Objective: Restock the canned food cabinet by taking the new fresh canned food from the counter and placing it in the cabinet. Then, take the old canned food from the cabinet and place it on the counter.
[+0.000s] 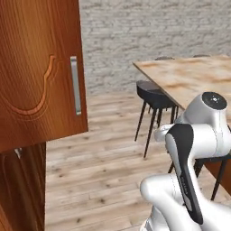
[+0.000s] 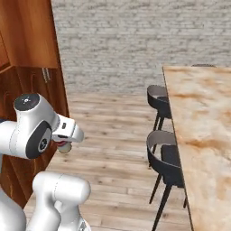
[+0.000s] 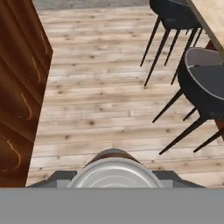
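Observation:
My gripper (image 3: 114, 176) is shut on the old canned food (image 3: 114, 171), whose grey metal top and dark red rim rise between the fingertips in the hand view. In the right base view the same red can (image 2: 62, 145) peeks out under the hand, with the gripper (image 2: 63, 144) held above the wood floor beside the canned food cabinet (image 2: 27, 40). An open, arch-carved cabinet door (image 1: 40, 67) with a silver handle (image 1: 75, 85) swings out at the left. The counter (image 2: 203, 113) stretches along the right, apart from the hand. The new canned food is out of view.
Black stools (image 2: 159, 98) (image 2: 168, 159) stand along the counter's near side, also seen as stools (image 3: 205, 78) in the hand view. Bare plank floor (image 1: 113, 149) lies between cabinet and counter. A grey brick wall (image 2: 135, 40) closes the back.

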Tool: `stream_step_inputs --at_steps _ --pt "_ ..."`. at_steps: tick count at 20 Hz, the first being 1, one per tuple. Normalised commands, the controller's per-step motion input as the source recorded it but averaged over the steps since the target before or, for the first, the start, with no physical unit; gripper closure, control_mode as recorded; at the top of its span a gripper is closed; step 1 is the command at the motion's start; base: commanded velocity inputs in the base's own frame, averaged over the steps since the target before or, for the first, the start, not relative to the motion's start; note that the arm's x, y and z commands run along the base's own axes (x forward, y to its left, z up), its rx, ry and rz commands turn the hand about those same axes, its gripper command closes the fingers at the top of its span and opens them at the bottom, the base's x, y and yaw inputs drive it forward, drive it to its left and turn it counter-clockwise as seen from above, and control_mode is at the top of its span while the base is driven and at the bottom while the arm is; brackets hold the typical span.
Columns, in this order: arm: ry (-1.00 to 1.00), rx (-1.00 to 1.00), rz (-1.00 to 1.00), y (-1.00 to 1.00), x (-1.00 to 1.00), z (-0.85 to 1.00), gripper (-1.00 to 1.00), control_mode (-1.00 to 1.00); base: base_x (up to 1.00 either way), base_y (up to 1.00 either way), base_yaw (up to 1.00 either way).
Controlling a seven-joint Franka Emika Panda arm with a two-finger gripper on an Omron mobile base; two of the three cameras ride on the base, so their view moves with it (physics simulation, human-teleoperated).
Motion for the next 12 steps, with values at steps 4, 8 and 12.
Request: stream_step_inputs --at_steps 4,8,12 --pt "0.00 0.00 0.00 0.00 0.00 0.00 1.00 1.00 1.00 0.00 0.00" --pt "0.00 0.00 0.00 0.00 0.00 0.00 1.00 1.00 1.00 0.00 0.00" --pt "0.00 0.00 0.00 0.00 0.00 0.00 1.00 1.00 1.00 0.00 0.01"
